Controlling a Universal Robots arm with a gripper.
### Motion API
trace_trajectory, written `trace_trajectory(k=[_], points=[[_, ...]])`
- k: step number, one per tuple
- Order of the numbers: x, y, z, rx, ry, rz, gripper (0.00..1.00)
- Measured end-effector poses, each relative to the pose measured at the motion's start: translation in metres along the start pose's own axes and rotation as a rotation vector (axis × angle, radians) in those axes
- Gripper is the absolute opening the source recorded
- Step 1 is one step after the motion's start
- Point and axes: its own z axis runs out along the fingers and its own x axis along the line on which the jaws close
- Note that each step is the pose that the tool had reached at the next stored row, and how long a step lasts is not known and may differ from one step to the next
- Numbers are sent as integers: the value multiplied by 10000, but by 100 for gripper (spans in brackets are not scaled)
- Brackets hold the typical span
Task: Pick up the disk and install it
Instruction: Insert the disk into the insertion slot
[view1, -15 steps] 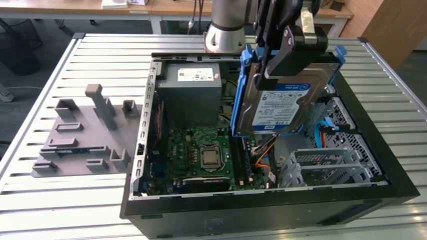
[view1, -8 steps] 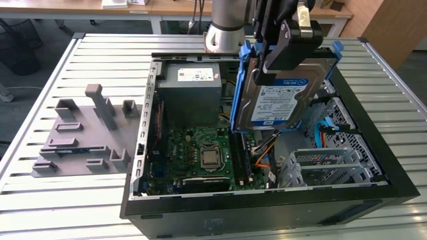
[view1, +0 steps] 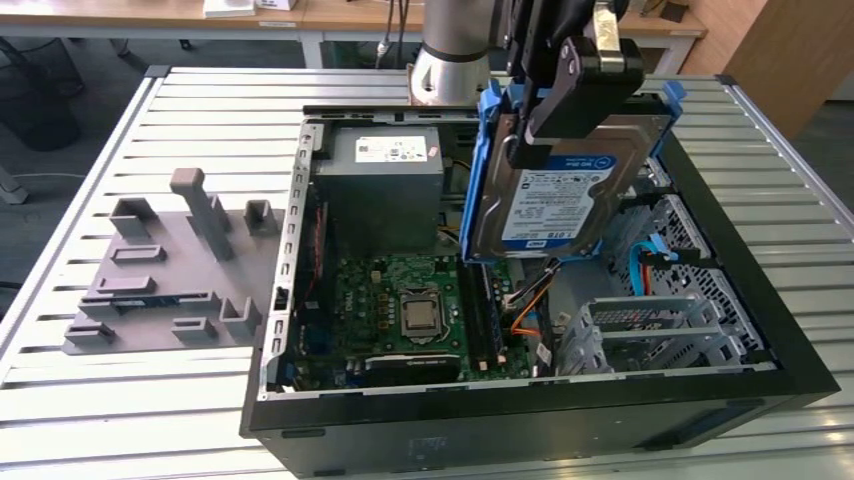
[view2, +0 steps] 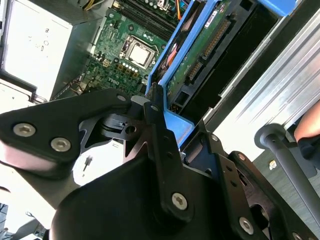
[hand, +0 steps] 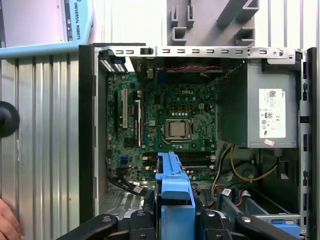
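Above the open computer case (view1: 534, 425), the tool (view1: 577, 105) is clenched on the disk (view1: 567, 200), gripping it at its upper edge. The disk hangs steeply tilted, almost upright, with its white-and-blue label turned toward the exterior camera and its blue carrier framing both long sides. It sits over the half of the case toward the exterior view's right, between the grey power supply (view1: 380, 190) and the metal drive cage (view1: 654, 330). Its lower edge is above the edge of the green motherboard (view1: 400, 310); I cannot tell whether it touches anything there.

In the first wrist view the carrier's blue end (hand: 175, 195) sticks out between the black fingers (hand: 220, 222), with the motherboard (hand: 170, 125) and the power supply (hand: 265, 105) below it. In the second wrist view the disk's green circuit-board underside (view2: 200, 55) faces the camera.

The case lies on its side on the slatted metal tabletop (view1: 134, 410). A grey fixture (view1: 160, 270) lies just beside it, at the exterior view's left.
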Motion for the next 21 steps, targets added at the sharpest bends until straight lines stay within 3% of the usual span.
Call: trace_trajectory(k=[21], points=[[-31,-21,0,-1,1,1,36]])
